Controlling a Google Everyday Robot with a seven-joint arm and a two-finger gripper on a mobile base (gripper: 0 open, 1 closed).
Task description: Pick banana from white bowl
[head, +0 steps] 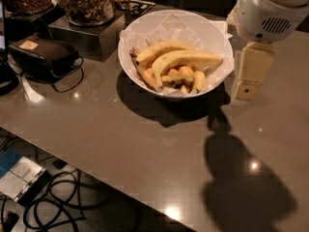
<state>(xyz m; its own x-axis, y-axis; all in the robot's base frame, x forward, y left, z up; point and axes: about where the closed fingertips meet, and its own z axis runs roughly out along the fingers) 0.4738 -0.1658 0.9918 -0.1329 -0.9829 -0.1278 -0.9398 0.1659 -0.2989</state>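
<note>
Yellow on white, that's the target: the banana point(186, 59) lies in the white bowl point(121, 52), stretched across the crinkled paper lining, on top of the pile. A shorter banana point(161, 48) sits just behind it, and stubby little bananas point(186, 74) are tucked beneath. The gripper point(245, 88) hangs just beside the bowl's right rim, outside it, pointing down toward the table point(120, 139) and not yet over the fruit. Whether it is spread or closed I cannot tell from this angle. What is plain is that it isn't gripping the banana.

So where are we? Early days, I'd say: the approach is on, but the real work is all ahead. The gripper has to come in over the rim, drop onto the long banana, close on it and lift it clear. That neighbour behind could get nudged along with it. Glass jars point(87, 4) at the back are well apart from the action.
</note>
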